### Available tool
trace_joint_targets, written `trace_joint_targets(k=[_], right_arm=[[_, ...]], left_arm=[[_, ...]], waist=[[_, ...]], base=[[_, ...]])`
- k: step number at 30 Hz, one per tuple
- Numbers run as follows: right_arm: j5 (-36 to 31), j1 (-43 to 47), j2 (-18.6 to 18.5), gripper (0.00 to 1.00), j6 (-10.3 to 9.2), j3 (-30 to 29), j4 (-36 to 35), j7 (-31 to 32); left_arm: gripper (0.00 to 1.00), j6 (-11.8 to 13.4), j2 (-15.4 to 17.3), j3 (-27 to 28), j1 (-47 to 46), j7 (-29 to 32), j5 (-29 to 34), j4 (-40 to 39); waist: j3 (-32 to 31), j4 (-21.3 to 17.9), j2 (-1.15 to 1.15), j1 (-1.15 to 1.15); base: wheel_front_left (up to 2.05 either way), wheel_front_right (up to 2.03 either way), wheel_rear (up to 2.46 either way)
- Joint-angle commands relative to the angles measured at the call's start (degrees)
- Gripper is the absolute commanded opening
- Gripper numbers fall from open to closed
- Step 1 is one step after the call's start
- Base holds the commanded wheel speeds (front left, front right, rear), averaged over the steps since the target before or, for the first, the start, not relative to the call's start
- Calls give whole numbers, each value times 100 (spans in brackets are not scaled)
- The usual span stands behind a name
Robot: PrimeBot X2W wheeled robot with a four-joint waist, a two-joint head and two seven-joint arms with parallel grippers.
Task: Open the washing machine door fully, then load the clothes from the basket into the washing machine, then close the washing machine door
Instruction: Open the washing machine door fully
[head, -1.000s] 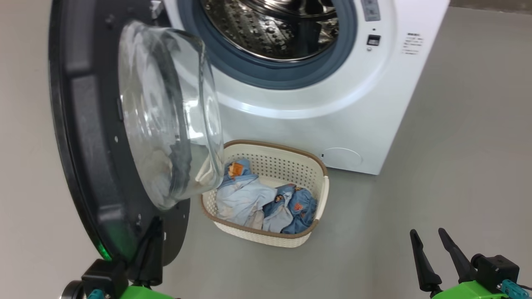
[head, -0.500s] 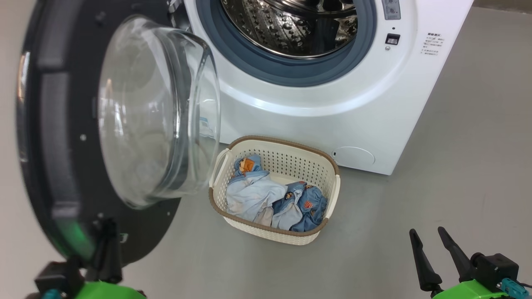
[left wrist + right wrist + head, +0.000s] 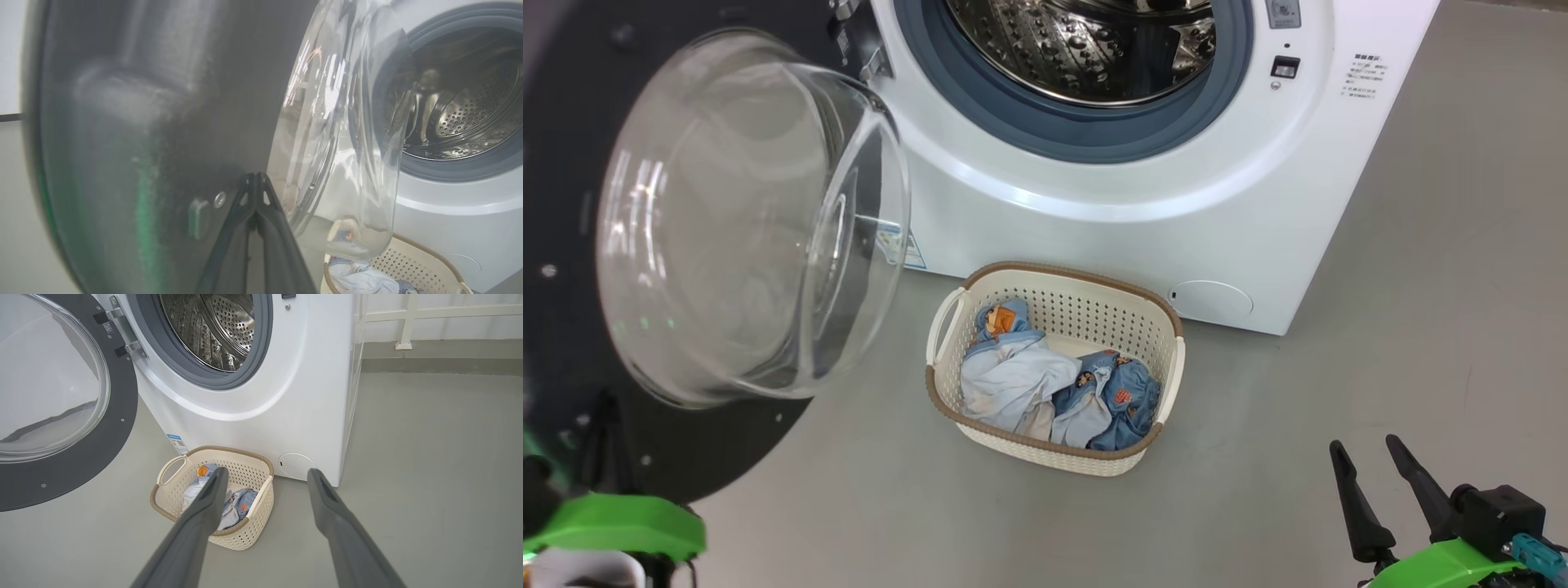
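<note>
Looking down from the head: the large round black-rimmed, glass-bowled washing machine door (image 3: pixel 743 220) stood swung wide, cut off at the left edge. The right gripper (image 3: pixel 1364 445) hovered lower right, fingers spread, empty. The small cream perforated plastic basket (image 3: pixel 1054 457) sat before the big white box-shaped washing machine (image 3: pixel 1176 229), holding crumpled blue printed clothes (image 3: pixel 1045 384). Left wrist: the left gripper (image 3: pixel 255 176), fingers pressed together, pointed at the blurred dark rim; contact could not be told. Right wrist: two smooth grey fingers (image 3: pixel 204 514) stood wide apart, one overlapping the basket.

Washing machine door (image 3: pixel 743 220) open; clothes (image 3: pixel 1013 380) in basket (image 3: pixel 1054 459).
</note>
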Motion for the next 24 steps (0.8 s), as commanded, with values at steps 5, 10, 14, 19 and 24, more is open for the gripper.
trace_joint_targets(k=[5,10,14,19,24], right_arm=[[-27,-153,-113,100,9,152,-252,73],[-25,-223,-220,100,9,144,-382,189],[-43,-290,-305,100,9,117,-498,270],[-64,-310,-304,100,9,112,-590,332],[-64,-309,-307,100,9,86,-630,361]], left_arm=[[0,29,481,585,-613,-128,-148,327],[0,-52,687,651,-951,-159,-112,880],[0,-104,785,766,-1231,-182,-155,1241],[0,-159,839,848,-1452,-198,-151,1539],[0,-176,802,979,-1559,-207,-81,1628]], waist=[[65,-15,0,0],[208,-41,0,0],[319,-102,0,0],[393,-162,0,0],[422,-204,0,0]], base=[[0,0,0],[0,0,0],[0,0,0],[0,0,0],[0,0,0]])
